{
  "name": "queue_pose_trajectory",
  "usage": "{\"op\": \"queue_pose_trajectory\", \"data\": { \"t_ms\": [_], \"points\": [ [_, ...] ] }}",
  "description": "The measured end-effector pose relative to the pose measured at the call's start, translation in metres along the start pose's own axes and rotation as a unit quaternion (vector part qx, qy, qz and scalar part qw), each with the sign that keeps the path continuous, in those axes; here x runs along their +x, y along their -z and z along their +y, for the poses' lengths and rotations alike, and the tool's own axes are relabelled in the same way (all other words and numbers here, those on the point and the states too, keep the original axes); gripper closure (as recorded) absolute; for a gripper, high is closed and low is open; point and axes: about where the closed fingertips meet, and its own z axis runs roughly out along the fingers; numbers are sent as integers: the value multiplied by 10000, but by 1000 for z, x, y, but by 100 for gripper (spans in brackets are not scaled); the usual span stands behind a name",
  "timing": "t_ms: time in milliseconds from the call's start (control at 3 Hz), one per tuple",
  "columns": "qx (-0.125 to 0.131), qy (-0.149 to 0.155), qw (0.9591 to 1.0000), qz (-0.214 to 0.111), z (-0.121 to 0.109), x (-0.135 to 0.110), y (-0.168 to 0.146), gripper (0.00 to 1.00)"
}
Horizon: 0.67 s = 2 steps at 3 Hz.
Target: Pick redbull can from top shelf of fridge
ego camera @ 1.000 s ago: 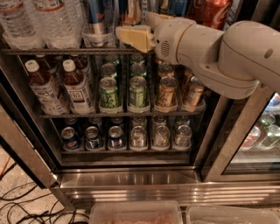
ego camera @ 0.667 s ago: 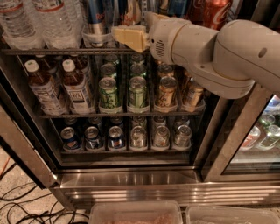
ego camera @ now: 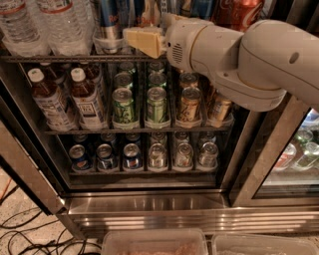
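The fridge (ego camera: 149, 204) stands open with dark wire shelves of drinks. The redbull can (ego camera: 108, 19), slim and blue-and-silver, stands in a clear lane tray at the front of the top shelf (ego camera: 65, 58), its top cut off by the frame edge. My gripper (ego camera: 142, 41), cream-coloured at the end of the thick white arm (ego camera: 259, 55), sits at the top shelf's front edge, just right of the can and level with its base. Another blue can (ego camera: 135, 7) shows behind the gripper.
Water bottles (ego camera: 55, 25) fill the top shelf's left; red Coca-Cola cans (ego camera: 239, 12) stand on its right. Tea bottles (ego camera: 84, 97) and green cans (ego camera: 123, 104) are on the middle shelf, short cans (ego camera: 132, 155) below. Cables (ego camera: 30, 234) lie on the floor; plastic bins (ego camera: 154, 242) are in front.
My gripper has edged slightly left along the top shelf's front, closer to the redbull can. Nothing on the shelves has moved.
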Motion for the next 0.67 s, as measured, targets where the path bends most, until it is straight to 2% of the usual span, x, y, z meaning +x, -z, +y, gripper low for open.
{"op": "queue_pose_trajectory", "data": {
  "t_ms": [333, 667],
  "points": [
    [0, 0, 10000, 0, -4, -1, 2, 41],
    [0, 0, 10000, 0, -4, -1, 2, 60]
  ]
}}
